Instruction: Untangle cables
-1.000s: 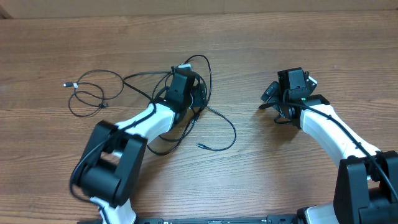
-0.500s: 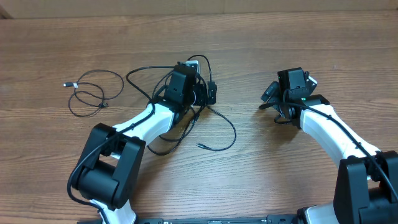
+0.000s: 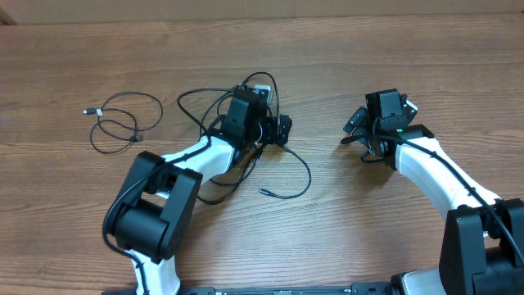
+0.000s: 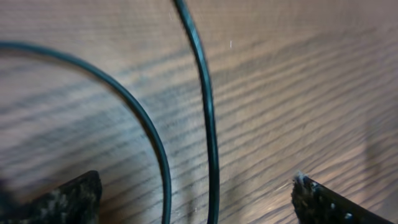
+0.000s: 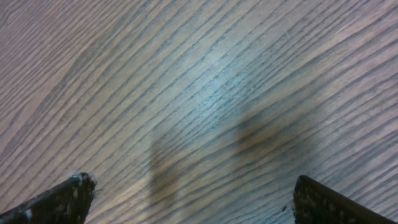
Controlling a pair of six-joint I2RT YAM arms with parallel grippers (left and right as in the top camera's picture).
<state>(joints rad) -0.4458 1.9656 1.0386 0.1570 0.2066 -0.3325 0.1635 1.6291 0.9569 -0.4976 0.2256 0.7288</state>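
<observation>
Left gripper (image 3: pixel 277 129), jaws newly spread wide, stands over the central cables (image 3: pixel 288 160), with two strands loose between its jaws. The bundle has shifted slightly right and probably remains tangled. One cable (image 3: pixel 123 123) lies apart at left. Right gripper (image 3: pixel 352 131) is open and empty.

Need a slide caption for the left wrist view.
Open left gripper straddles two black cable strands on the wooden table.

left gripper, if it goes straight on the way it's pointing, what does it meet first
Probably the cable strands: two run between the open fingers of the left gripper, with the wooden table right behind them. How close the strands are is hard to judge.
</observation>
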